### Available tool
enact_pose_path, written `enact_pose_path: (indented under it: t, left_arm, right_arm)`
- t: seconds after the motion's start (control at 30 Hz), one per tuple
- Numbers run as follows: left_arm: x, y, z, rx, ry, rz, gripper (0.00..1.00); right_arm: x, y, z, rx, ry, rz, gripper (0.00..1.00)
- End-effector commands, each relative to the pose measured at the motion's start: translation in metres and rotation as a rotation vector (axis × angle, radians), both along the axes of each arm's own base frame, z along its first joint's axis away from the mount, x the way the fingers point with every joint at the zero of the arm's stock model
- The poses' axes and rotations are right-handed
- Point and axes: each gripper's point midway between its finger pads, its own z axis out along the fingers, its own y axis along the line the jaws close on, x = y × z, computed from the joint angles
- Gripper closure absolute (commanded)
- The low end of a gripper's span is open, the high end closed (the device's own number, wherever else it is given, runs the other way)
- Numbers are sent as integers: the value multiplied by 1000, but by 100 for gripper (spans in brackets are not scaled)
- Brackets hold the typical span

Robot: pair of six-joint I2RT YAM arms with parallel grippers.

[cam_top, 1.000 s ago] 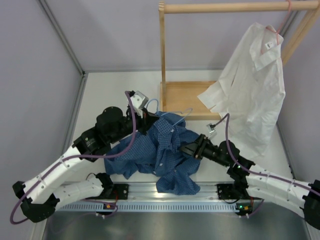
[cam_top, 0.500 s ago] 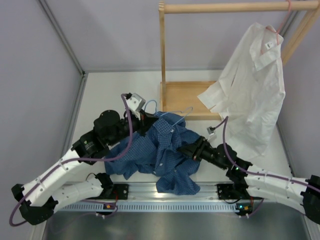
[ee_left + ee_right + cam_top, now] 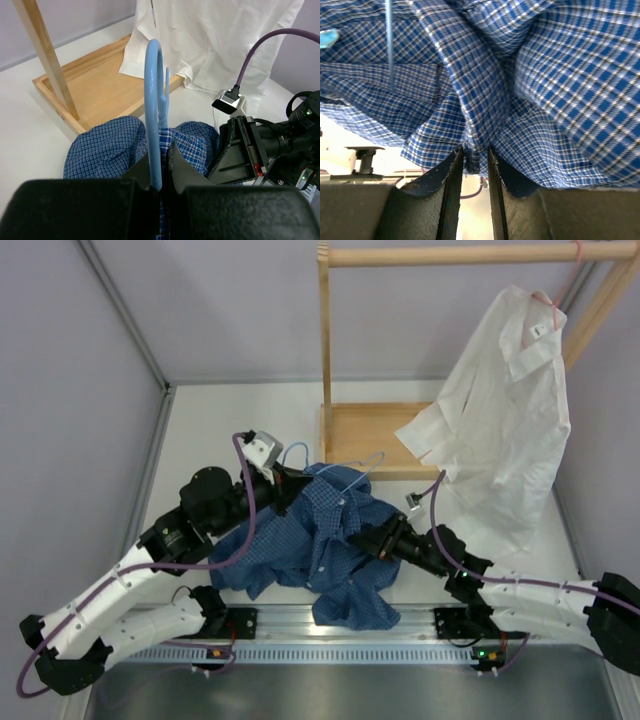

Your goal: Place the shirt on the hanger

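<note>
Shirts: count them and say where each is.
2. The blue checked shirt lies bunched on the table; the white shirt hangs from the wooden rack at right. None seems hidden.

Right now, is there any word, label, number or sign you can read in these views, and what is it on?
No legible text in any view.
white shirt: the small tag at its collar carries a dark mark, too small to read.
checked shirt: no print or label showing.
blue hanger: plain, no marking visible.
</note>
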Motion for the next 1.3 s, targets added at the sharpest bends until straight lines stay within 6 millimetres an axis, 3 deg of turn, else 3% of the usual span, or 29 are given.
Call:
enact_pose_path:
  t: [0.0, 0.23, 0.77, 0.87, 1.03, 1.17, 1.2, 1.27]
  left_arm:
    - [4, 1, 22, -72, -64, 21, 100]
    - [4, -1, 21, -74, -59, 16, 100]
    - [-1, -1, 27, -88, -71, -7, 100]
    - [-4, 4, 28, -92, -77, -2, 100]
    - [-18, 14, 38, -129, -71, -17, 100]
    - [-34, 8, 24, -110, -22, -102, 100]
    - [-36, 7, 21, -107, -15, -116, 100]
    - [-39, 7, 10, -92, 13, -124, 100]
  right_arm:
    - [-4, 9, 51, 138, -78, 24, 76]
    - [-8, 9, 62, 151, -89, 34, 70]
    - [19, -1, 36, -26, -115, -101, 100]
    - [31, -9, 34, -85, -152, -137, 100]
    - [65, -39, 29, -152, -176, -198, 100]
    - [94, -63, 38, -168, -210, -230, 100]
    - [95, -62, 46, -160, -226, -204, 100]
    - [107, -72, 44, -199, -223, -224, 100]
